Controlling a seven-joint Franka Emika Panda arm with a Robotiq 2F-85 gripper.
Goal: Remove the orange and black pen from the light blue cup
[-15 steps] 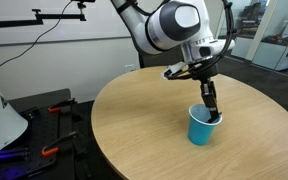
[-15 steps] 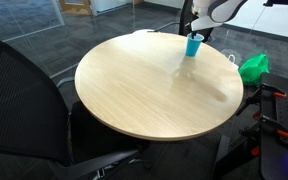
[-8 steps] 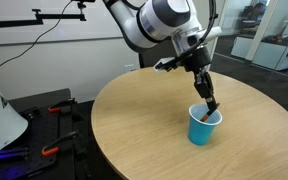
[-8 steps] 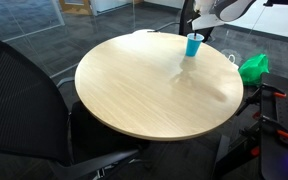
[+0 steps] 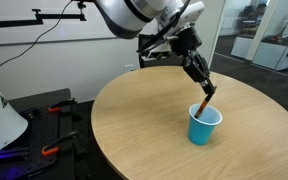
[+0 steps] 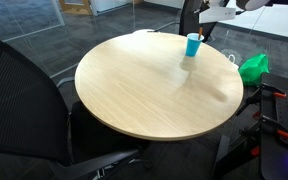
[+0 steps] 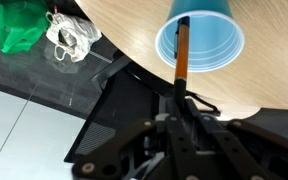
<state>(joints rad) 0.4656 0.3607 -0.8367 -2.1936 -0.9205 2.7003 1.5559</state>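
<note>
— Where is the orange and black pen (image 5: 204,105)?

— It is clamped in the gripper (image 5: 210,92) and slants down from the fingers toward the light blue cup (image 5: 205,126). In an exterior view its lower end reaches the mouth of the cup. The tip is just below the rim.

— And from the wrist?

— The pen (image 7: 182,52) runs straight out from the gripper (image 7: 181,98) and lies over the open top of the cup (image 7: 216,48). Most of the shaft is orange, with a dark end farthest from the fingers. The fingers are closed onto its near end.

— How does the cup stand?

— It stands upright on the round wooden table (image 5: 134,125), toward one edge. In the other outside camera the cup (image 6: 192,45) sits at the far side of the table (image 6: 154,85), with the arm above it. The pen can be made out there as a thin orange stick at the cup's mouth.

— Anything around the table?

— A green bag (image 6: 252,67) lies on the floor just off the table's edge. The wrist view shows the same bag (image 7: 19,25), with a white bundle (image 7: 72,36) just beside it. A black chair (image 6: 24,95) stands at the near side of the table.
</note>
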